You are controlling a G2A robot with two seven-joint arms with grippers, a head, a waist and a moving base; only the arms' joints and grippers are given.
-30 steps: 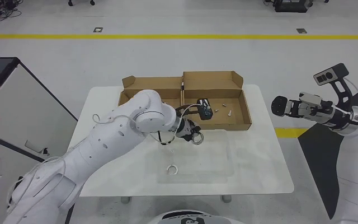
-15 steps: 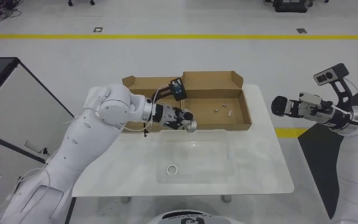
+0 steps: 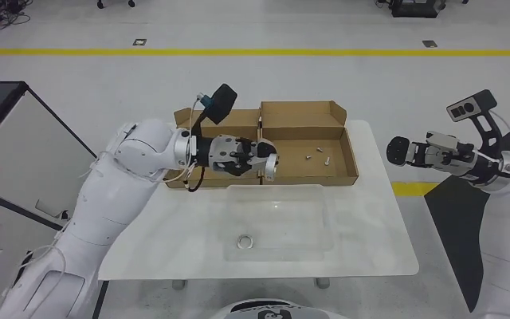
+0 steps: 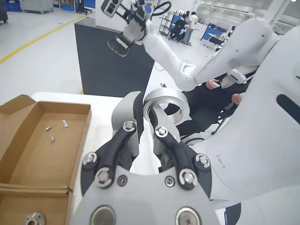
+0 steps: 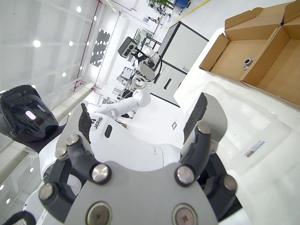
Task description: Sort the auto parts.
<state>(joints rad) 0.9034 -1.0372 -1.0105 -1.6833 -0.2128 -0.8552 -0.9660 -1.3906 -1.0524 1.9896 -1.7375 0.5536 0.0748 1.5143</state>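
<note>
Steel by its look, the ring (image 4: 168, 94) should be stiff, slick and heavy for its bulk. The left tool (image 4: 145, 113) grips its wall, one finger through the bore. This holds it above the near edge of the right box (image 3: 303, 112), close to the wall shared with the left box (image 3: 209, 124). The right tool (image 5: 143, 115) hangs released, beyond the desk (image 3: 374, 239). The room above both boxes looks open, but their upright walls call for a straight descent.

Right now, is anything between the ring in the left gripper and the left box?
Nothing visible. The left gripper holds the ring over the boxes, near the divider. The left box is open on top, one flanged part inside. The arm hides part of its floor from above.
</note>
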